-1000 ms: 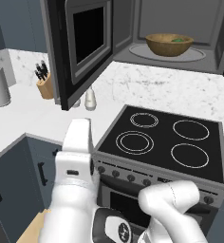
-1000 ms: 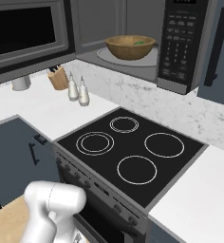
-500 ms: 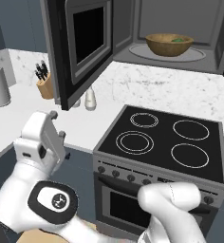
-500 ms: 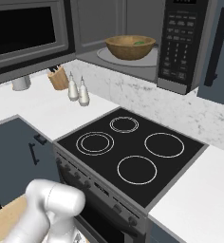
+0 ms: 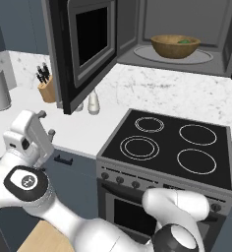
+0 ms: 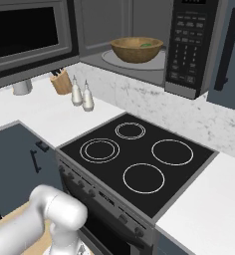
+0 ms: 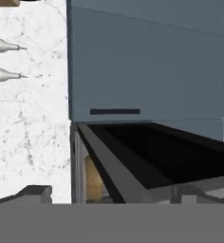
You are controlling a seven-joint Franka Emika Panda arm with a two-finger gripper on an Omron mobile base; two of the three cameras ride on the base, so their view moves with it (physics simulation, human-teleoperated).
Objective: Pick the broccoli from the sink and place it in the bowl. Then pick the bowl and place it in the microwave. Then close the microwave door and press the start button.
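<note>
Now the bowl [image 5: 176,46] sits inside the microwave [image 6: 189,45], on the pale round plate in its grey cavity, and a bit of green shows over the rim, which I take to be the broccoli [image 5: 185,42]. So the first two parts of the job look done, and what remains is the door and the start button.

What has changed over the last second is my own arm. It stood upright in front of the stove [image 5: 169,147] a moment ago; it has since swung out to the left, so my pincer [image 5: 45,124] now hangs over the white worktop [image 5: 83,128], below the lower corner of the microwave door [image 5: 83,49]. The pincer is spread about as wide as it goes and holds nothing. In the hand view I look along the dark frame of the open door toward a blue-grey cabinet front [image 7: 147,61], with the two shakers [image 7: 4,59] off to one side.

The door stands swung wide open to the left, its black window facing outward. I judge this swing to be the approach for getting behind the door's outer edge to push it shut. The knife block [image 5: 46,88] and the shakers stand near the door's sweep, well below it.
</note>
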